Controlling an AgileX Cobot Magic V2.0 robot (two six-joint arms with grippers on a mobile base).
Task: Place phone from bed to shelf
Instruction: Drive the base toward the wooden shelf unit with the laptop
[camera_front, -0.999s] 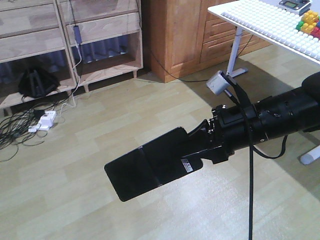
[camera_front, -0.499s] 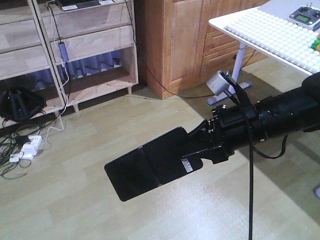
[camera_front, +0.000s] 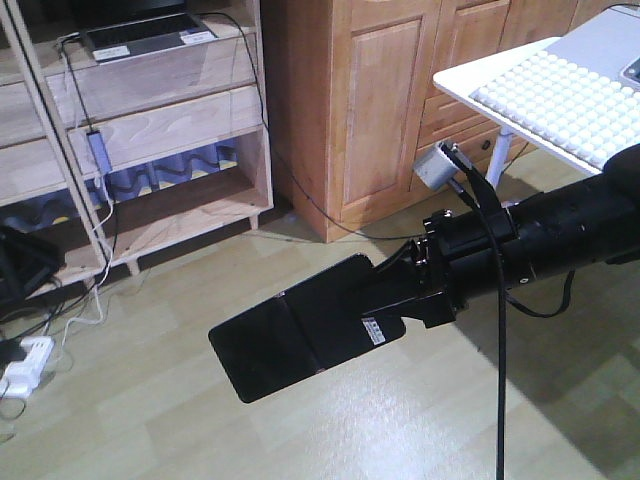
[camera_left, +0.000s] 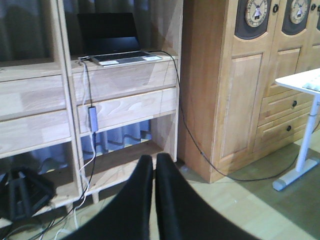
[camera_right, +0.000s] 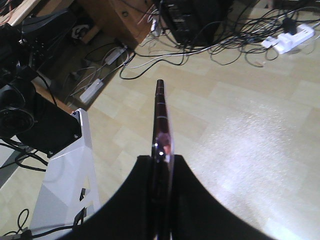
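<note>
The phone (camera_front: 285, 340), a thin black glossy slab with a small white sticker, sticks out tilted downward over the wood floor, and my right gripper (camera_front: 385, 300) is shut on its near end. The right wrist view shows the phone (camera_right: 161, 115) edge-on with a rose-gold rim, pinched between the right gripper's (camera_right: 161, 159) black fingers. The pale wood shelf (camera_front: 170, 105) stands ahead on the left, apart from the phone. Facing the shelf (camera_left: 125, 102), my left gripper (camera_left: 152, 160) is shut with nothing in it. The bed is out of view.
A silver laptop (camera_front: 140, 35) sits on an upper shelf board, its cable hanging down. A tall orange-brown cabinet (camera_front: 360, 100) stands right of the shelf. A white table (camera_front: 560, 90) is at the right. Cables and a power strip (camera_front: 25, 365) lie on the floor at left.
The shelf and cabinet have grown larger in the front view, and the table has moved toward the right edge. The phone stays held in the same pose.
</note>
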